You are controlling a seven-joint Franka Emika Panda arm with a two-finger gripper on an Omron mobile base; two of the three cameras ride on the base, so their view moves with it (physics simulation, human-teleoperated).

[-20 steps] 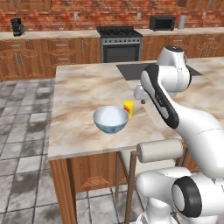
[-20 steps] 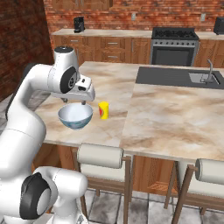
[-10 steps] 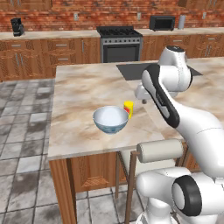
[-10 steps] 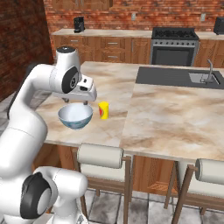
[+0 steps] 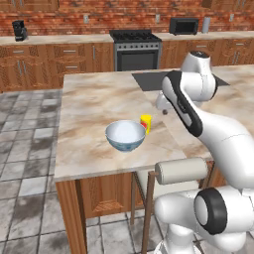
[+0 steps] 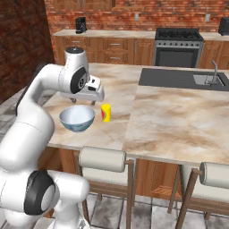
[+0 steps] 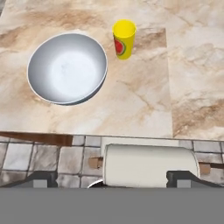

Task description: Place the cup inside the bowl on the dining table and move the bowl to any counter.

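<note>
The small yellow cup (image 5: 145, 122) (image 6: 106, 112) (image 7: 124, 39) stands upright on the dining table (image 5: 94, 99) (image 6: 179, 112) (image 7: 131, 105), just beside the bowl (image 5: 125, 135) (image 6: 77, 118) (image 7: 67, 68). The bowl is white inside, blue-grey outside, and has nothing in it. My gripper (image 5: 162, 105) (image 6: 94, 101) (image 7: 112, 178) hovers above the table's near edge, in front of and above the cup and bowl. It touches neither. In the hand view its fingertips (image 7: 41, 177) stand far apart, so it is open with nothing between them.
Padded stools (image 5: 181, 171) (image 6: 102, 159) (image 7: 148, 164) line the table's near edge. A dark sink (image 6: 205, 79) is set into the table's far right. The counter (image 5: 49, 39) (image 6: 112, 33) runs along the brick wall with a stove (image 5: 135, 47), a coffee maker (image 5: 19, 30) and a microwave (image 5: 183, 26).
The hand has shifted only slightly above the table. Cup and bowl have not moved.
</note>
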